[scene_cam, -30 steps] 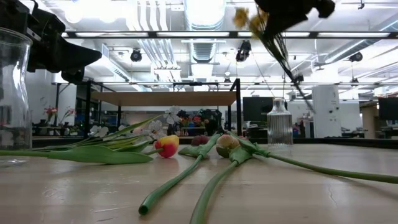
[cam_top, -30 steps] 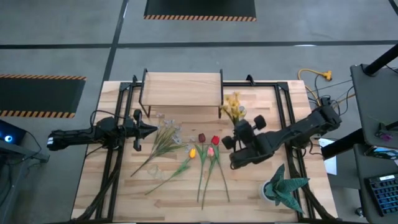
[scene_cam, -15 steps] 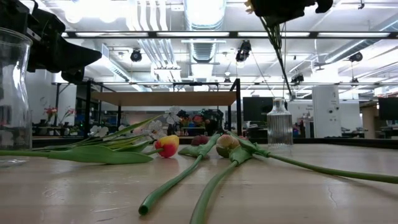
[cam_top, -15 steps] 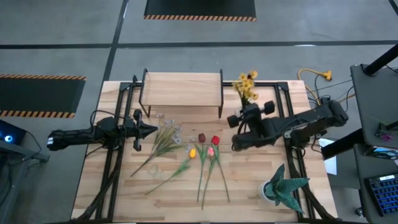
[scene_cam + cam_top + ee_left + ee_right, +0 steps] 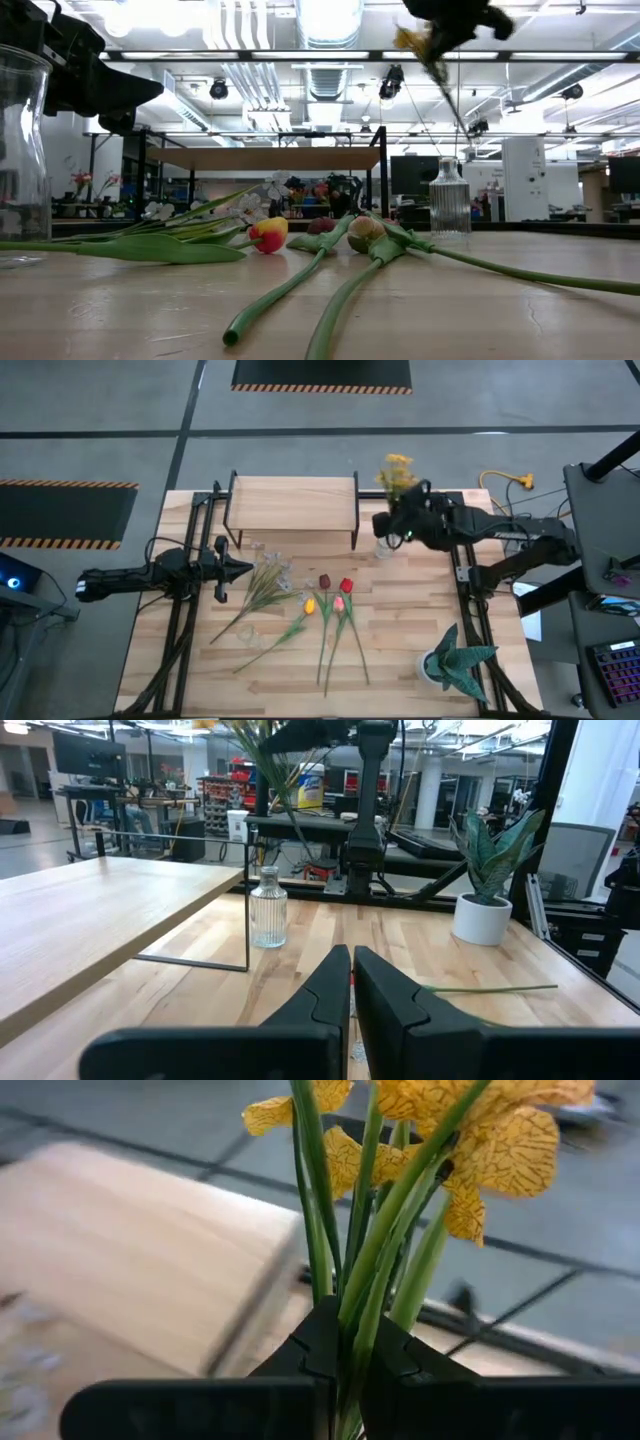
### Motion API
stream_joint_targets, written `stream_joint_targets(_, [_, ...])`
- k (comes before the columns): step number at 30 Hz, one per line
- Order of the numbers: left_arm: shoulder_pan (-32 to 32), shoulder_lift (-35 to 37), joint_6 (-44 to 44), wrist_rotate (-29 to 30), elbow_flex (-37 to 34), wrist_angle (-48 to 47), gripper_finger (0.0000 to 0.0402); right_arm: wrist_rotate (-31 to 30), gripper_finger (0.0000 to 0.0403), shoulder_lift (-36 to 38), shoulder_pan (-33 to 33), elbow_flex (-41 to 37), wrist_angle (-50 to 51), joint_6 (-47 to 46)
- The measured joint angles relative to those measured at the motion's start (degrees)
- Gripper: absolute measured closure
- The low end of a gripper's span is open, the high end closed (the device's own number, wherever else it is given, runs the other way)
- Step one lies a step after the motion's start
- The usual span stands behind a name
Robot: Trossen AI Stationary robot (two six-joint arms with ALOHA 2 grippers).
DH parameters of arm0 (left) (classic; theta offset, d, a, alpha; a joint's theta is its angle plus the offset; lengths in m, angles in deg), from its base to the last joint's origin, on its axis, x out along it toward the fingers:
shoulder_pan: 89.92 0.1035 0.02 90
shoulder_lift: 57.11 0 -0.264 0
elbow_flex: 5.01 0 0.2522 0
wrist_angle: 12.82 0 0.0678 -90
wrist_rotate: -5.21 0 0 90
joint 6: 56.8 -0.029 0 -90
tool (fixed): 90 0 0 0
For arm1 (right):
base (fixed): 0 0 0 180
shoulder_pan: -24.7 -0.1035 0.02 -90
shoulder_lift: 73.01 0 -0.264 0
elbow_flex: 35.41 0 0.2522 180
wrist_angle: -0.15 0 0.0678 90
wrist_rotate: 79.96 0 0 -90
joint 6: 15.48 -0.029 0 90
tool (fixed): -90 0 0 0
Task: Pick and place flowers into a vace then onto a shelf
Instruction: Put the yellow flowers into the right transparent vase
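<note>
My right gripper [image 5: 397, 520] is shut on the yellow-bloomed bunch [image 5: 397, 468], high over the table beside the shelf's right end. A clear glass vase [image 5: 385, 547] stands on the table below it. Red, maroon, yellow and pink tulips [image 5: 335, 600] and a pale spray [image 5: 268, 578] lie flat mid-table. The shelf [image 5: 292, 502] stands at the far edge. My left gripper [image 5: 245, 568] waits shut and level at the left, touching nothing. My right gripper pinches the bunch's green stems [image 5: 352, 1325] between its two fingers, some way below the blooms [image 5: 480, 1140]. The fingers come from the table's right, slanting down, and lie across the stems. The bunch is lifted clear, and its stem ends [image 5: 455, 105] hang slanting below the gripper.
A green spiky potted plant [image 5: 455, 660] stands at the near right corner. Another clear glass vessel [image 5: 22, 150] shows close at the left of the low view. Black frame rails [image 5: 465, 590] run along both table sides.
My right gripper has gone up and toward the table's far edge with the yellow bunch, rolling as it went. The bunch has left the space above the tulips and hangs by the shelf's right end, over the glass vase, its blooms swung toward the far edge.
</note>
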Motion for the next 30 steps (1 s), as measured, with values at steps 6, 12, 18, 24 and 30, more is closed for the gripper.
stream_joint_targets(6, [0.0, 0.0, 0.02, 0.01, 0.0, 0.01, 0.0401, 10.16, 0.039, 0.71, 1.63, -0.79, -21.31, 25.0])
stream_joint_targets(12, [-0.02, 0.0, 0.0, 0.0, 0.0, 0.02, 0.0401, 15.61, 0.039, 1.03, 3.77, -5.74, -43.16, 36.5])
stream_joint_targets(18, [-0.01, -0.01, 0.02, 0.01, 0.0, 0.01, 0.0401, 22.55, 0.039, 4.17, 8.67, -14.96, -59.94, 42.19])
stream_joint_targets(24, [0.0, -0.02, 0.0, 0.0, 0.0, 0.02, 0.0401, 22.5, 0.039, 12.24, 11.25, -23.32, -60.88, 41.84])
stream_joint_targets(30, [-0.02, 0.0, 0.02, 0.02, 0.0, 0.02, 0.0401, 22.4, 0.039, 20.36, 10.3, -33.22, -65.63, 40.41])
